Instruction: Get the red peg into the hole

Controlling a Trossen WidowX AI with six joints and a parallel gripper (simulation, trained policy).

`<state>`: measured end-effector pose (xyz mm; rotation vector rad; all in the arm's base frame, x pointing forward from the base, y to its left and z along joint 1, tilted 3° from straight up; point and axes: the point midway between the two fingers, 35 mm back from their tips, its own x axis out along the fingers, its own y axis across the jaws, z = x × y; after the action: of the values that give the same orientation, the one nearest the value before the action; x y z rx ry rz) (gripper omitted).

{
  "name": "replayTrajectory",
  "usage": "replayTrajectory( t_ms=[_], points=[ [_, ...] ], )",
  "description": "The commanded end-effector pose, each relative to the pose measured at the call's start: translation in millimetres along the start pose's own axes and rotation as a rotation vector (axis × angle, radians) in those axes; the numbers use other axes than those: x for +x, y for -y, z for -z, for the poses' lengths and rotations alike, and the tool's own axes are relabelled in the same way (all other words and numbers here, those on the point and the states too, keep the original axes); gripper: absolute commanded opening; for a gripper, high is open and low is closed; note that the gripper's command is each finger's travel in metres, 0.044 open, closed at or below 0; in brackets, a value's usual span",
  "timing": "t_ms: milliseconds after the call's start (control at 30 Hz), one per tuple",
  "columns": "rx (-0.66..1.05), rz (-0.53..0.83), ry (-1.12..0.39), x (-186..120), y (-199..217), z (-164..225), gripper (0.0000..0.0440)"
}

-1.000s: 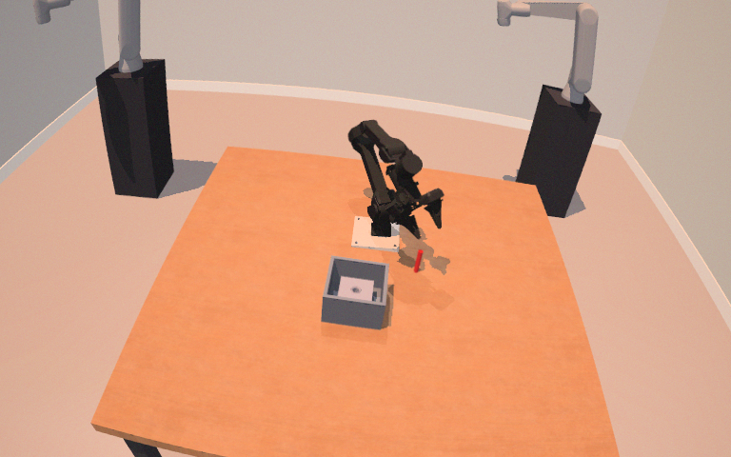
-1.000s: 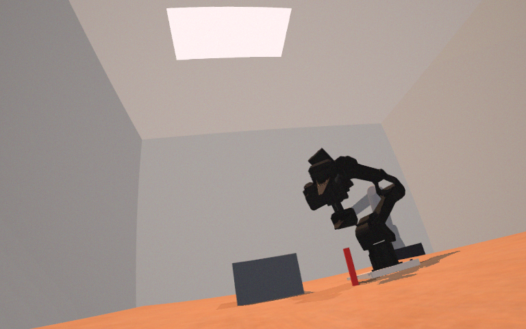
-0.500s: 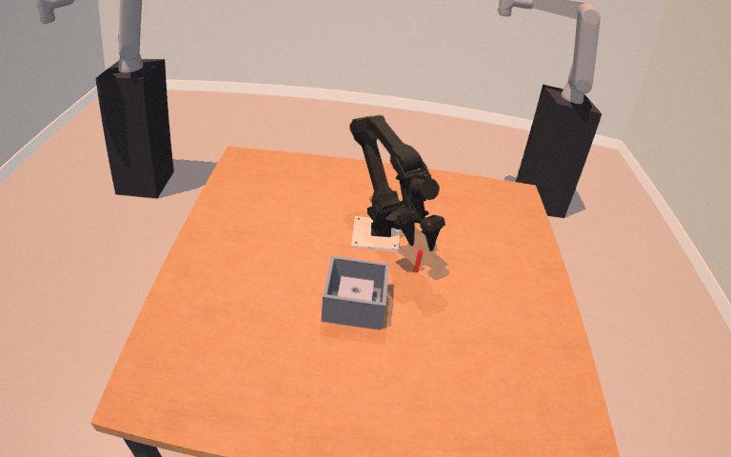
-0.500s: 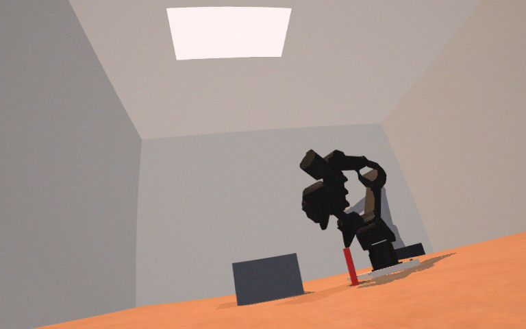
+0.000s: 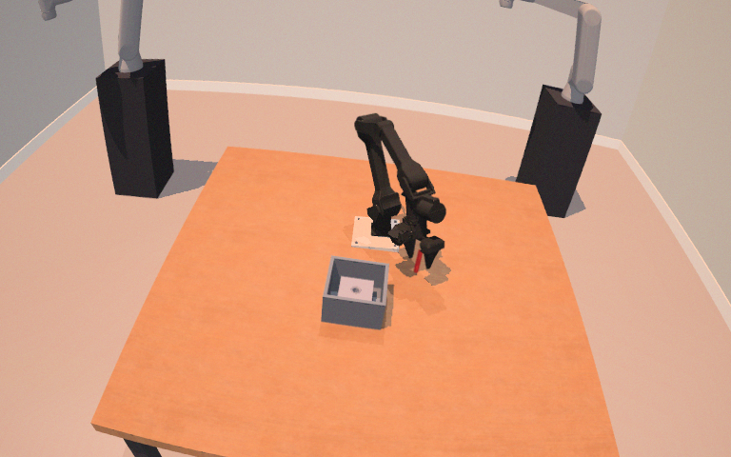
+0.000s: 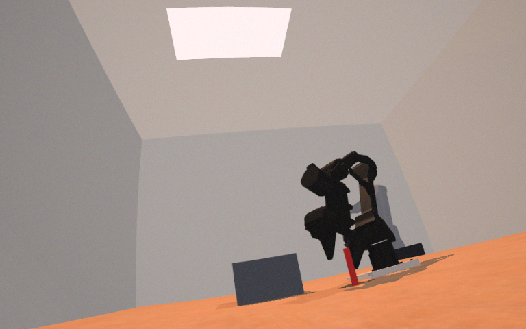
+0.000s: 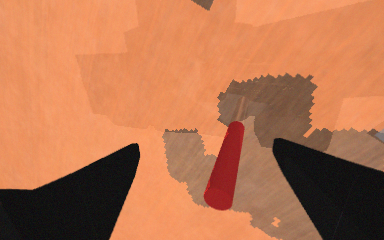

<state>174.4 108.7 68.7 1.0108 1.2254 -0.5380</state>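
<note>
The red peg (image 5: pixel 418 262) (image 6: pixel 351 266) (image 7: pixel 225 167) stands upright on the table, right of the box in the top view. My gripper (image 5: pixel 420 262) (image 6: pixel 343 262) (image 7: pixel 205 147) points down with its fingers wide open, one on each side of the peg's upper part. In the wrist view the peg shows between the fingers, nearer the right one, with space on both sides. The grey open box (image 5: pixel 353 312) (image 6: pixel 268 279) stands on the table. Inside it lies a pale plate (image 5: pixel 346 286) with a dark round hole (image 5: pixel 355 289); the exterior view shows only the box's outside.
The arm's white base plate (image 5: pixel 362 240) (image 6: pixel 404 267) is behind the box and peg in the top view. The box walls rise around the pale plate. The orange table (image 5: pixel 279 373) reaches well past the box. Two grey arms on black pedestals (image 5: pixel 134 129) (image 5: pixel 556 147) stand beyond the table.
</note>
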Motion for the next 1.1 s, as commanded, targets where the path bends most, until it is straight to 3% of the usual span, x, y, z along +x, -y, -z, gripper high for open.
replayTrajectory(
  t_ms=[0,533,1067],
  points=[
    [0.018,0.02,0.007,9.9,4.6,0.3,0.0401],
    [0.044,0.107,-0.058,20.0,11.3,2.7,0.0001],
    [-0.105,0.031,0.098,-22.4,-18.5,-30.9,0.0004]
  ],
)
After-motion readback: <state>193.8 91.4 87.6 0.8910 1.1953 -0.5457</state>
